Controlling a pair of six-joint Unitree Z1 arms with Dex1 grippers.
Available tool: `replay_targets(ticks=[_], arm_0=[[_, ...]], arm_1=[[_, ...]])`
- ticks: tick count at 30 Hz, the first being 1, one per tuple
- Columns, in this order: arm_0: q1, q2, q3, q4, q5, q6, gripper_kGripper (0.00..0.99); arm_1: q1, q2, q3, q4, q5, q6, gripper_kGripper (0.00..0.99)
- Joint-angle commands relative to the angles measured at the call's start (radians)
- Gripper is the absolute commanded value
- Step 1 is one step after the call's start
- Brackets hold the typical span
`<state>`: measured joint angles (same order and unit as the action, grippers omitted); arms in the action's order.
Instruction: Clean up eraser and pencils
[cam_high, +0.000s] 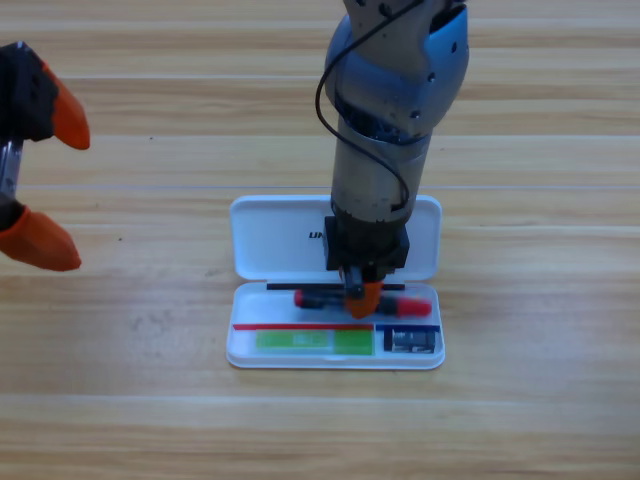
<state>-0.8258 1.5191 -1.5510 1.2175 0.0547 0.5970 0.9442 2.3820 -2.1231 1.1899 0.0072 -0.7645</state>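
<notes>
The white case (258, 240) lies open on the table, lid at the back and tray in front. Just above the tray's upper row my right gripper holds the black pencil (410, 306) with its red ends showing. My right gripper (362, 298) points straight down onto its middle and hides that part. The light-green pencil (315, 342) rests in the tray's lower left compartment. In the small lower right compartment sits the dark eraser (412, 341). At the picture's left edge my left gripper (72, 195) waits open, holding nothing.
The right arm's grey body (385, 130) reaches down from the top edge and covers part of the case's lid. Bare wooden table (540, 400) surrounds the case on all sides.
</notes>
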Motion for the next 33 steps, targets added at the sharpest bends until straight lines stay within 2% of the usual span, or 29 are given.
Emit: replay_targets(ticks=[1, 8, 10, 13, 15, 18, 21, 22, 25, 28, 30, 33], arm_0=[[0.013, -0.022, 0.022, -0.010, 0.016, 0.000, 0.989], [0.033, -0.050, -0.014, -0.036, 0.034, 0.010, 0.988], [0.097, -0.056, -0.037, -0.070, 0.027, 0.036, 0.973], [0.231, -0.050, -0.035, -0.177, -0.021, 0.095, 0.876], [0.324, -0.017, -0.032, -0.245, -0.084, 0.153, 0.753], [0.465, 0.059, -0.021, -0.334, -0.236, 0.210, 0.476], [0.582, 0.159, 0.029, -0.446, -0.429, 0.248, 0.083], [0.614, 0.188, 0.058, -0.495, -0.487, 0.248, 0.000], [0.675, 0.245, 0.180, -0.676, -0.599, 0.244, 0.000], [0.705, 0.299, 0.296, -0.823, -0.696, 0.231, 0.000], [0.708, 0.346, 0.333, -0.865, -0.731, 0.233, 0.000], [0.702, 0.431, 0.336, -0.854, -0.774, 0.256, 0.000]], arm_1=[[0.031, 0.026, 0.005, 0.010, 0.017, 0.013, 0.859], [0.051, -0.066, 0.038, 0.010, 0.060, 0.022, 0.862], [0.062, -0.112, 0.061, 0.010, 0.076, 0.027, 0.862], [0.077, -0.211, 0.121, 0.010, 0.131, 0.034, 0.862], [0.087, -0.293, 0.167, 0.010, 0.174, 0.040, 0.862], [0.090, -0.408, 0.236, -0.018, 0.234, 0.093, 0.862], [0.090, -0.546, 0.387, -0.154, 0.287, 0.169, 0.865], [0.090, -0.596, 0.445, -0.219, 0.289, 0.202, 0.881], [0.090, -0.738, 0.615, -0.385, 0.297, 0.269, 0.888], [0.090, -0.845, 0.732, -0.463, 0.303, 0.304, 0.888], [0.090, -0.891, 0.782, -0.484, 0.312, 0.310, 0.888], [0.090, -0.928, 0.818, -0.493, 0.312, 0.312, 0.890]])
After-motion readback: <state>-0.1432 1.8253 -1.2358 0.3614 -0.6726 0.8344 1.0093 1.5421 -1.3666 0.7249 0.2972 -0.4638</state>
